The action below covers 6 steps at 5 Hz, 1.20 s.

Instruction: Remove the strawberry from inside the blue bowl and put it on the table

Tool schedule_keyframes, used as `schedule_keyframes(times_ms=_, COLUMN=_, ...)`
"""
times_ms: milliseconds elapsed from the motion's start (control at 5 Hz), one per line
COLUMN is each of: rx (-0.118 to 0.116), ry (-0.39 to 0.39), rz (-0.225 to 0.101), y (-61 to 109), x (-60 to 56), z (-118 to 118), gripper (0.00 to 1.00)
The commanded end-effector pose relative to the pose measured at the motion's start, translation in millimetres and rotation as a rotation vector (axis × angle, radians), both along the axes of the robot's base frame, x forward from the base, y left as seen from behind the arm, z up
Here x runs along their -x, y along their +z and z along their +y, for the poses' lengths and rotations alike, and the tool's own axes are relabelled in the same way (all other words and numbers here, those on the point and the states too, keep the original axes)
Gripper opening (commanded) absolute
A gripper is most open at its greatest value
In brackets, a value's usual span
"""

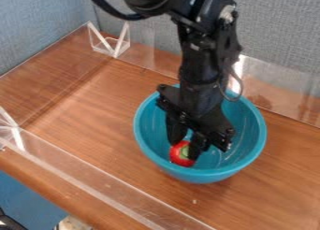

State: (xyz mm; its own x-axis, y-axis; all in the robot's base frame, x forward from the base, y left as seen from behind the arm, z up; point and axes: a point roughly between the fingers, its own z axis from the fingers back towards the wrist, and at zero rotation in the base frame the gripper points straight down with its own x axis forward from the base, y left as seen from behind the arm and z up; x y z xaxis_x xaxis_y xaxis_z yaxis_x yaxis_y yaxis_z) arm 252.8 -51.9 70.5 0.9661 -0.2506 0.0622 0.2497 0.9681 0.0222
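The strawberry [182, 152] sits between the two black fingers of the gripper [188, 151], low inside the blue bowl [248, 150], near the bowl's front-left inner wall. The jaws are narrowed around it, one finger on each side and both seem to touch the red fruit, so the gripper appears to have hold of it; whether the strawberry rests on the bowl's bottom or is just lifted I cannot tell. A bit of green shows at the upper right of the fruit, so the cap seems to point up and toward the camera, but the long axis is too small to read surely. The arm comes from the top of the picture and stands almost upright over the bowl, the gripper pointing down. The bowl stands on the table [88, 93].
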Motion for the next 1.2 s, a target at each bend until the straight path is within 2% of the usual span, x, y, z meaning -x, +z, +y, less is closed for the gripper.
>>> schedule_keyframes(times_ms=0, rx=0.02, ry=-0.009, rz=-0.038, y=10.9, x=-1.9, z=1, gripper=0.0)
schedule_keyframes(times_ms=200, rx=0.03, ry=0.011, rz=-0.077, y=33.2, x=-4.1, z=11, gripper=0.0)
schedule_keyframes(times_ms=400, rx=0.028, ry=0.065, rz=-0.127, y=65.4, x=-7.3, z=40, gripper=0.0)
schedule_keyframes(times_ms=600, rx=-0.002, ry=0.207, rz=-0.148, y=89.1, x=-6.7, z=90, gripper=0.0)
schedule_keyframes(times_ms=800, rx=-0.032, ry=0.329, rz=-0.137, y=89.9, x=-3.1, z=141, gripper=0.0)
schedule_keyframes(times_ms=1000, rx=-0.055, ry=0.402, rz=-0.111, y=80.0, x=-2.7, z=191, gripper=0.0)
